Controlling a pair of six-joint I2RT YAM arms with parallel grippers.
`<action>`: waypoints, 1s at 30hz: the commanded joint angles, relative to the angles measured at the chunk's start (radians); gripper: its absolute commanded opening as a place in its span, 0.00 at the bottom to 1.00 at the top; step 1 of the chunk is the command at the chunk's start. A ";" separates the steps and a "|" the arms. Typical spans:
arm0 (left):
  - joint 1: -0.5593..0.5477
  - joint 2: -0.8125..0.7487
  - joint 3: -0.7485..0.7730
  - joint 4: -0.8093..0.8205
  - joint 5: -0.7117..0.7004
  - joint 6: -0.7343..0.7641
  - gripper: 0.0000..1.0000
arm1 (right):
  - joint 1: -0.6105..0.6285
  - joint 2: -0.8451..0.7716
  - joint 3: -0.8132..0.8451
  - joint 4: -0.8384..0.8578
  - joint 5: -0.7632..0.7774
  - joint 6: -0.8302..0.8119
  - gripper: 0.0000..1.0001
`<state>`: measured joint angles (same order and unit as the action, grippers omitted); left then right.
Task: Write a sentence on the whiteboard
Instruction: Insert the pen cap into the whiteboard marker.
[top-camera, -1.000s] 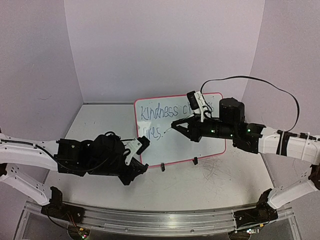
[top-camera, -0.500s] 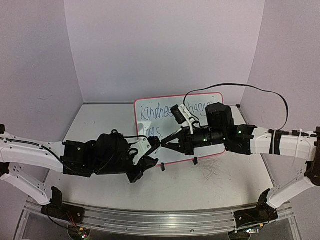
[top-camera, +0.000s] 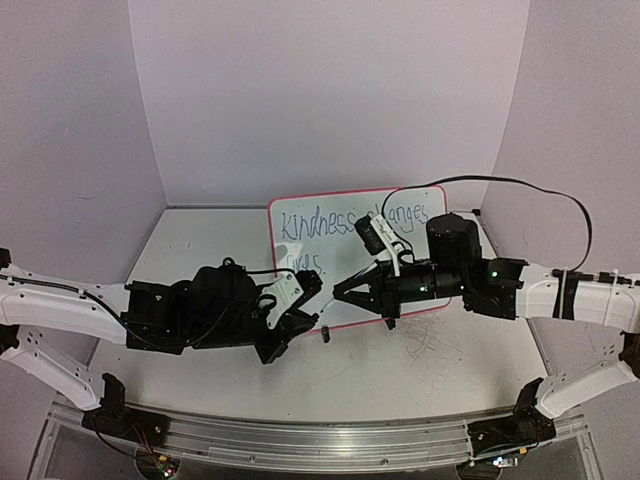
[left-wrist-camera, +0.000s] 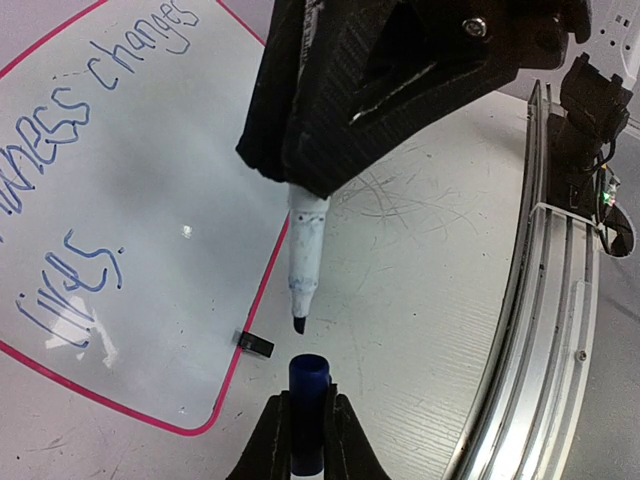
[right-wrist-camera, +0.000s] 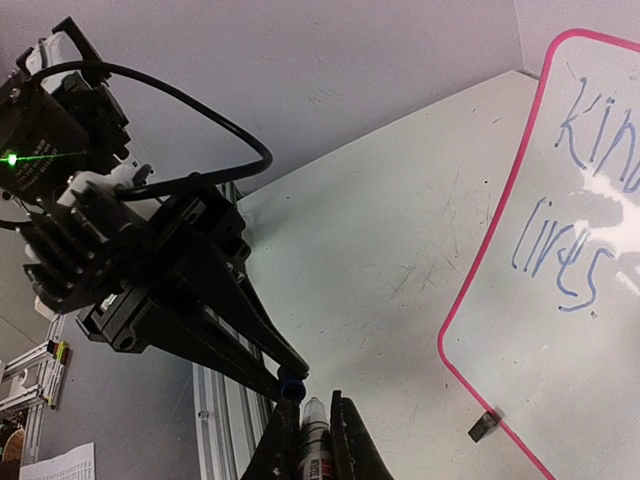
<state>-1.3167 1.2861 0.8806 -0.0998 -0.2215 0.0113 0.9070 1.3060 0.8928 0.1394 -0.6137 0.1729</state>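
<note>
The whiteboard (top-camera: 345, 262), pink-framed, lies on the table at the back centre. The blue sentence (top-camera: 318, 222) reads "Kindness changes lives." My right gripper (top-camera: 340, 289) is shut on a white marker (left-wrist-camera: 304, 250), bare tip pointing left, over the board's near edge. My left gripper (top-camera: 316, 293) is shut on the blue marker cap (left-wrist-camera: 308, 384), open end facing the tip, a small gap apart. The left wrist view shows the left gripper (left-wrist-camera: 309, 398), the whiteboard (left-wrist-camera: 180, 190) and the sentence (left-wrist-camera: 95, 105). The right wrist view shows the right gripper (right-wrist-camera: 315, 402), the marker (right-wrist-camera: 315, 425) and the cap (right-wrist-camera: 291, 381).
Two black clip feet (top-camera: 325, 333) (top-camera: 390, 322) sit at the board's near edge. Grey scratch scribbles (top-camera: 428, 345) mark the tabletop to the right. An aluminium rail (top-camera: 300, 436) runs along the near edge. A black cable (top-camera: 520, 195) loops above the right arm.
My right gripper left the writing area and came down-left off the board with the marker. My left gripper moved right to meet it, bringing the cap close to the tip.
</note>
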 joint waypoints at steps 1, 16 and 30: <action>0.003 -0.019 0.007 0.045 -0.017 0.005 0.00 | 0.005 -0.046 -0.011 0.063 0.000 0.003 0.00; 0.003 -0.031 0.000 0.051 -0.021 -0.001 0.00 | 0.020 0.031 -0.004 0.091 -0.029 0.018 0.00; 0.002 0.021 0.112 0.074 -0.150 0.014 0.00 | 0.071 0.171 0.033 0.089 -0.003 0.112 0.00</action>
<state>-1.3170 1.2877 0.8806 -0.1089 -0.2561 0.0090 0.9596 1.4193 0.8909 0.2455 -0.6258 0.2218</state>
